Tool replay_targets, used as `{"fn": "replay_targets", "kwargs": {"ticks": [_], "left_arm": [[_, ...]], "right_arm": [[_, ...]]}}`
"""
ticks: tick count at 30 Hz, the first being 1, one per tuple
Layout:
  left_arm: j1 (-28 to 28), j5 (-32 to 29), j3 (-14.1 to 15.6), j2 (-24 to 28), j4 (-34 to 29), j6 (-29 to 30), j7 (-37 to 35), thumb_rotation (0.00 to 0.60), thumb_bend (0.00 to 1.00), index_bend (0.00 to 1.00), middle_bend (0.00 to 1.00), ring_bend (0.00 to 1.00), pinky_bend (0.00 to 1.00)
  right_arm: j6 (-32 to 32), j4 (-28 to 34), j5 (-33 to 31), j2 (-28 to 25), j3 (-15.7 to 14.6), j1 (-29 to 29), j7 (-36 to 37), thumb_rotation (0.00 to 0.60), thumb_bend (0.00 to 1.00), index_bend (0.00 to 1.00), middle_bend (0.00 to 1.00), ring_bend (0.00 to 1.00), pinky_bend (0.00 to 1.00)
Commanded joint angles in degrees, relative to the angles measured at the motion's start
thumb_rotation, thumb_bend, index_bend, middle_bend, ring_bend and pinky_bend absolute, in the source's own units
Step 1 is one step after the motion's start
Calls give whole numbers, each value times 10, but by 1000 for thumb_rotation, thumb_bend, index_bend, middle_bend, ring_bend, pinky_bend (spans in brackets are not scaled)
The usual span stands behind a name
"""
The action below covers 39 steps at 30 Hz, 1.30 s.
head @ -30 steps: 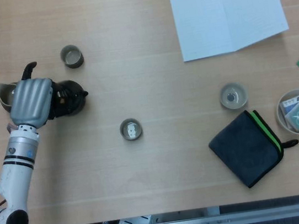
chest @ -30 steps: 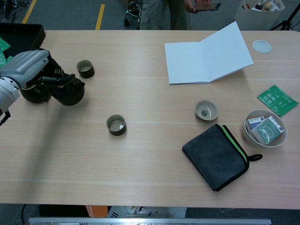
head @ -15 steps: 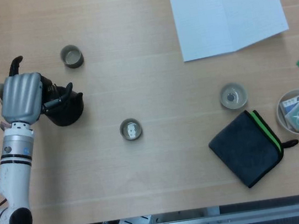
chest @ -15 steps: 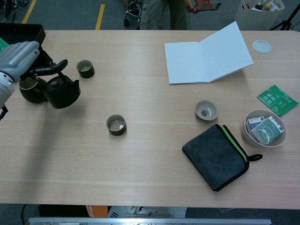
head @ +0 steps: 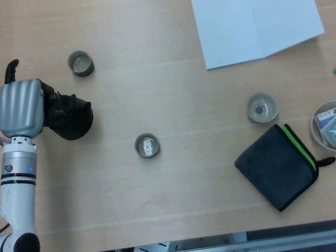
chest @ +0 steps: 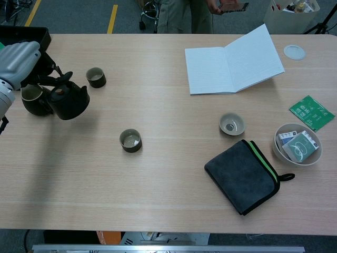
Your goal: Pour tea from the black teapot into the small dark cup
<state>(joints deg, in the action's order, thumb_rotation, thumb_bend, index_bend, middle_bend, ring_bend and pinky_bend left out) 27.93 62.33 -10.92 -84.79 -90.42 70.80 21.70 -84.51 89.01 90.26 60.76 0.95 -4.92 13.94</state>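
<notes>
Dark cup (chest: pixel 130 140) sits mid-surface, nothing poured into it that we can see. Farther back at the left, our left hand (head: pixel 20 108) clamps the teapot (chest: pixel 68 101), well apart from it; carrying over and tilting remain, we judge.

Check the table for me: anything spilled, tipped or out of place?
Nothing stands out. The left hand holds the black teapot by its handle, upright beside a dark cup. The other cups stand upright, and the tabletop shows no spill.
</notes>
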Motion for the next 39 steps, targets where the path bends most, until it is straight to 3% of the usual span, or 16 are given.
{"fn": "replay_targets", "kwargs": {"ticks": [1, 11, 16, 19, 24, 39], "left_arm": [[-1, 2, 1, 0, 0, 1, -1, 355, 335, 994, 1000, 816, 99], [-4, 26, 14, 13, -26, 4, 4, 369, 340, 985, 1000, 810, 99], [-6, 45, 26, 20, -50, 6, 10, 409, 340, 979, 1000, 806, 99], [-8, 54, 32, 23, -63, 7, 13, 483, 340, 976, 1000, 804, 99], [-10, 65, 43, 27, -78, 6, 18, 512, 340, 972, 996, 801, 99], [-17, 85, 61, 26, -123, 13, 43, 505, 340, 965, 992, 798, 99]], "right_arm": [[0, 0, 0, 0, 0, 0, 0, 600, 8, 316, 374, 247, 184], [2, -1, 0, 1, 0, -1, 0, 600, 9, 316, 374, 247, 183], [3, -2, 1, 2, 0, -1, 0, 600, 8, 316, 374, 247, 184], [3, -2, 1, 2, 0, -1, 0, 600, 8, 316, 374, 247, 184], [2, -3, 1, 2, -1, 0, 1, 600, 9, 316, 374, 247, 183], [4, -11, 1, 6, -2, 1, 9, 600, 8, 316, 374, 247, 184]]}}
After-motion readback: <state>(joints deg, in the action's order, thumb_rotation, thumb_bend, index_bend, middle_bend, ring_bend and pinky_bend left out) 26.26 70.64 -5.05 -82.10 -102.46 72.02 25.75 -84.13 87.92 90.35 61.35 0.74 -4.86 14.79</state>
